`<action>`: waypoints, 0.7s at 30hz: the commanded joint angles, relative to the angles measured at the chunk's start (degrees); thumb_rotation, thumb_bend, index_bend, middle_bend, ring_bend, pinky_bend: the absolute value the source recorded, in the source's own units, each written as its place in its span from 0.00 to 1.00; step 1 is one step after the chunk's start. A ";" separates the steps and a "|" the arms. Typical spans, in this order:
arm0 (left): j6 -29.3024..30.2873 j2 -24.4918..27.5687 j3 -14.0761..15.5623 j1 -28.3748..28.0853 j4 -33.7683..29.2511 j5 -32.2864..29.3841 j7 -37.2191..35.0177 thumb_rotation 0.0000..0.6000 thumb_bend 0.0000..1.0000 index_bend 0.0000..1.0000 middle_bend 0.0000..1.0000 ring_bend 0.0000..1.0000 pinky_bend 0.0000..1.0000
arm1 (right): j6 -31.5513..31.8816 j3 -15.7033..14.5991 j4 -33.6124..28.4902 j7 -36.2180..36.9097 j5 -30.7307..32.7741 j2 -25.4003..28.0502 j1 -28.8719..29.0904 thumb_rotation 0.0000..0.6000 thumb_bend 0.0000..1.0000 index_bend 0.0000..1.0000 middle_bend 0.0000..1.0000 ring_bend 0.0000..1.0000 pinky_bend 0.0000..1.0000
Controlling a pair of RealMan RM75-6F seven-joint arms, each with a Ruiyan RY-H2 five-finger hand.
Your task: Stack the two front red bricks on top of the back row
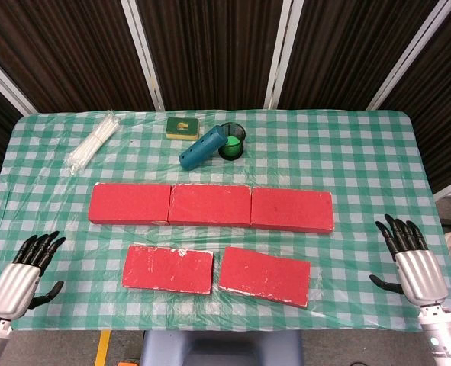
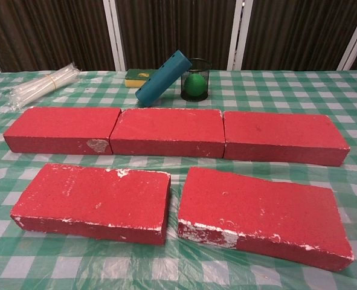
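A counter (image 1: 347,145) covered in green-and-white checked cloth under clear plastic sheeting is seen from the head and chest views.

Back row: three red bricks are laid end to end across the middle of the counter, the left back brick (image 1: 130,203), the middle back brick (image 1: 210,205) and the right back brick (image 1: 292,210). Neighbouring ends are touching or very nearly so. Nothing is stacked on this row.

Front row: the front left brick (image 1: 168,269) and the front right brick (image 1: 265,275) are lying flat on the counter, nearer the robot, with a narrow gap between them. The front right brick is turned slightly out of line with the back row. White chipping is noted along the near edges of both in the chest view.

The left hand (image 1: 23,274) is held over the near left corner of the counter, fingers spread, nothing in it, well apart from the front left brick. The right hand (image 1: 412,259) is at the near right edge, fingers extended and apart, also holding nothing, well apart from the front right brick. Neither hand appears in the chest view.

Behind the bricks: a black mesh cup (image 1: 233,142) with a green ball (image 2: 194,84) inside, a teal cylinder (image 1: 201,148) leaning against the cup, a green-and-yellow sponge (image 1: 182,127), and a bundle of clear straws (image 1: 93,142) at back left.
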 commanded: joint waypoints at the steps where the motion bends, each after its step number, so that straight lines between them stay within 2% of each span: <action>1: -2.41 1.95 3.53 -3.13 0.03 6.57 -10.70 1.00 0.31 0.00 0.00 0.00 0.02 | -0.31 -0.25 0.09 0.41 -0.16 0.20 0.03 1.00 0.17 0.00 0.00 0.00 0.00; 4: -2.24 0.94 5.34 -5.54 1.48 12.54 -15.68 1.00 0.29 0.00 0.00 0.00 0.01 | -0.79 -0.97 -0.09 0.90 -1.03 0.55 0.12 1.00 0.17 0.00 0.00 0.00 0.00; 9: -8.08 -1.80 7.03 -12.73 0.57 18.53 -21.37 1.00 0.28 0.00 0.00 0.00 0.00 | -0.68 -2.26 -0.42 1.64 -3.30 1.05 0.07 1.00 0.17 0.00 0.00 0.00 0.00; 16: -11.59 -3.90 6.27 -15.90 0.08 19.41 -18.54 1.00 0.28 0.00 0.00 0.00 0.00 | -0.56 -2.87 -0.47 2.31 -4.37 1.49 0.03 1.00 0.17 0.00 0.00 0.00 0.00; 21: -20.74 -6.54 4.08 -20.64 -2.10 16.29 -12.21 1.00 0.29 0.00 0.00 0.00 0.00 | -0.74 -3.64 -0.50 2.91 -5.27 1.91 -0.05 1.00 0.17 0.00 0.00 0.00 0.00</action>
